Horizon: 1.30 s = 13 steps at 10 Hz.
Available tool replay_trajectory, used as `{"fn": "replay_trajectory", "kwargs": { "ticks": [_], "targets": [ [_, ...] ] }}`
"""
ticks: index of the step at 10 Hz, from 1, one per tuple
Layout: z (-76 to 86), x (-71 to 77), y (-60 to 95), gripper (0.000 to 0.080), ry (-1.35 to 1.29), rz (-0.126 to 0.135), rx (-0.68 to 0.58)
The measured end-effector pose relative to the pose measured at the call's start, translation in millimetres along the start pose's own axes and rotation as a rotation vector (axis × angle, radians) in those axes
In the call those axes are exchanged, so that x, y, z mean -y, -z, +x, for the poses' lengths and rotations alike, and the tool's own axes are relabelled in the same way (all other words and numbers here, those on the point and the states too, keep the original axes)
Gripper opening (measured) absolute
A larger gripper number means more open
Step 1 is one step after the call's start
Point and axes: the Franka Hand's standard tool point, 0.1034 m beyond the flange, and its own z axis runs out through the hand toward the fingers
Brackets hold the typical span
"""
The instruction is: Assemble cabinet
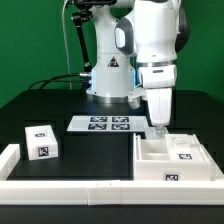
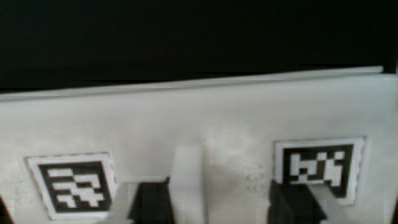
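Note:
The cabinet [image 1: 176,158] is a large white open shell with tags on its faces, lying at the exterior view's right on the black table. My gripper [image 1: 158,128] points straight down at its far left corner. In the wrist view the cabinet's white face [image 2: 214,110] fills the picture with two tags [image 2: 75,185] on it. My gripper [image 2: 217,205] is open, its dark fingers [image 2: 151,202] standing either side of a narrow raised white wall [image 2: 196,170] of the shell. Contact cannot be told. A small white tagged drawer block [image 1: 42,140] sits apart at the left.
The marker board [image 1: 104,123] lies flat in front of the robot's base, left of the gripper. A low white border rail [image 1: 60,186] runs along the table's front edge and up the left side.

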Motion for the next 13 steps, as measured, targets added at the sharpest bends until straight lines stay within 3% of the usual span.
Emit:
{"fn": "replay_trajectory", "kwargs": {
  "ticks": [1,2,6,10,13],
  "targets": [
    [0.3,-1.3,-0.1,0.0125,0.0,-0.001,0.0],
    [0.3,-2.1,0.4,0.0067,0.0,-0.003,-0.001],
    [0.0,-1.7,2.2,0.0067,-0.004,0.0,0.003],
    [-5.8,-9.5,39.3,0.0068,-0.001,0.011,0.061],
    [-18.3,-24.6,50.5,0.0068,-0.003,0.014,0.079]
  ]
}}
